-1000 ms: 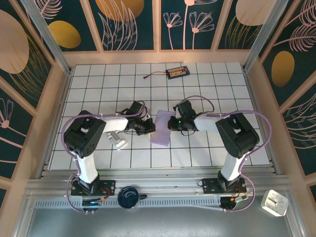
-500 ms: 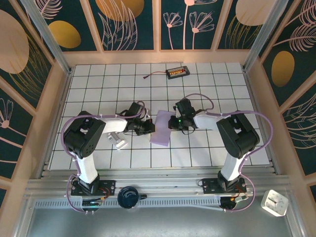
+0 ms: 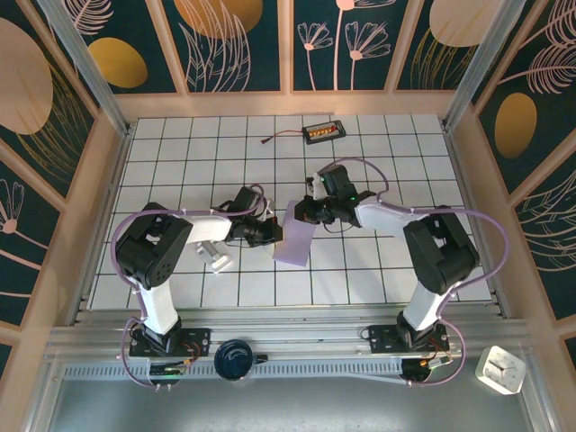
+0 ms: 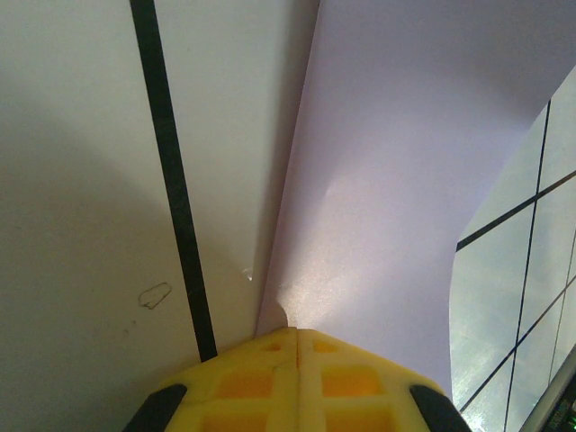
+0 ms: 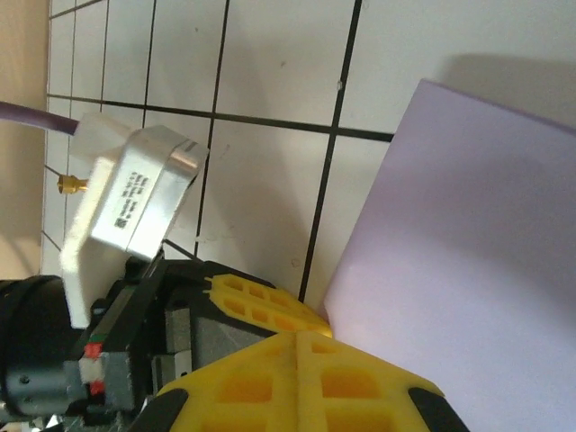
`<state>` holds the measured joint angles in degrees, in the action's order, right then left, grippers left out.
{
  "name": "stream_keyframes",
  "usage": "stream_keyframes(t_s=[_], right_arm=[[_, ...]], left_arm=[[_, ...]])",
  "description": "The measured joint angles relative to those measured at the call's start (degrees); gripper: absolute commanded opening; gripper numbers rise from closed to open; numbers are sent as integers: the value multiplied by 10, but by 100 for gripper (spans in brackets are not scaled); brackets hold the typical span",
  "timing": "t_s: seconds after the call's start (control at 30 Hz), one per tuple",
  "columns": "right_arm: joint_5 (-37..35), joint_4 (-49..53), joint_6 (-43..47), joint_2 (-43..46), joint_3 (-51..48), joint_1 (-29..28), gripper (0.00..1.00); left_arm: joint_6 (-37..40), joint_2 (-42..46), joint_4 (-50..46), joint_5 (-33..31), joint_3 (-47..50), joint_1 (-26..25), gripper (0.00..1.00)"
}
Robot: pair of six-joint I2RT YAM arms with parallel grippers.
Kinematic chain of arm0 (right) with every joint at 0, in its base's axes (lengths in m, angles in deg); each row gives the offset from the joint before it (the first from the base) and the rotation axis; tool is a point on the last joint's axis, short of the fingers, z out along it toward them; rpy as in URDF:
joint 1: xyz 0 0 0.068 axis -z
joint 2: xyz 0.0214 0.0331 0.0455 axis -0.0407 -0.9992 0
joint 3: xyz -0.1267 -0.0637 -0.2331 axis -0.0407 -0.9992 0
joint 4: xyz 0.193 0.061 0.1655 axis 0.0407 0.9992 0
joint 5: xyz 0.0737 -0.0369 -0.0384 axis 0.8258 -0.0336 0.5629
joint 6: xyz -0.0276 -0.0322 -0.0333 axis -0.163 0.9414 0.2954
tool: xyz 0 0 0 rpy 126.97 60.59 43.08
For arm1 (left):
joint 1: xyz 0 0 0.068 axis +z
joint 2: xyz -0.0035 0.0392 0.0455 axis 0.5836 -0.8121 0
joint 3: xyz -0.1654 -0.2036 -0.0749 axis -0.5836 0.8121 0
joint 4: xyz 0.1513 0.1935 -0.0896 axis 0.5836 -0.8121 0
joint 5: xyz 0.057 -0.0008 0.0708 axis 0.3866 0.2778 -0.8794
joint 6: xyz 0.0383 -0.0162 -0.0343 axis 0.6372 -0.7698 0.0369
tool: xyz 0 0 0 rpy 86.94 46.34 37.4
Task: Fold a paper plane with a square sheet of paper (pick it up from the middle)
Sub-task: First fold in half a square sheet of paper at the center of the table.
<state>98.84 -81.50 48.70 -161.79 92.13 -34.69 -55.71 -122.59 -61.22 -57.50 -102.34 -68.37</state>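
Left gripper (image 4: 297, 335): closed, its yellow fingers pressed together on the left edge of the square sheet of paper (image 3: 295, 236); the sheet lifts from your tips and bows away over the tiles
Right gripper (image 5: 297, 337): closed as well, tips right at a corner of the sheet; you cannot tell whether paper is pinched between them or merely lies against them
Sheet: between the two grippers, mid-way across the white tiled table (image 3: 360, 270), partly raised on its far right side; from above it looks narrower than it is long, so it is probably doubled lengthwise
Step in hand: you seem to be on the first lengthwise fold, with no pointed dart shape yet
Next move: bring the lifted edge squarely onto its opposite edge, keep the left tips steadying the sheet, then press along the crease; thin paper will buckle if you pull the two grips apart
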Motion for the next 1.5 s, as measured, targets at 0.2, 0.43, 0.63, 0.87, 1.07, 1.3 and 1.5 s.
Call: stream_keyframes(t_s=[0.2, 0.43, 0.63, 0.87, 1.07, 1.3, 1.5], right_arm=[[23, -20, -16, -67, 15, -20, 0], [29, -28, -25, -103, 37, -29, 0], [29, -33, -27, -125, 49, -29, 0], [15, -25, -27, -150, 68, -32, 0], [-1, -3, -27, -155, 81, -34, 0], [-3, 5, -29, -156, 86, -34, 0], [10, 16, -38, -165, 99, -27, 0]], left_arm=[[4, 1, 2, 0, 1, 0, 0], [6, 2, 3, 0, 3, 1, 0], [6, 2, 4, 0, 5, 1, 0], [14, 2, 6, 0, 5, 1, 0], [23, 2, 8, 0, 7, 1, 0], [31, 2, 14, 1, 11, 1, 0], [36, 2, 26, 5, 19, 2, 0]])
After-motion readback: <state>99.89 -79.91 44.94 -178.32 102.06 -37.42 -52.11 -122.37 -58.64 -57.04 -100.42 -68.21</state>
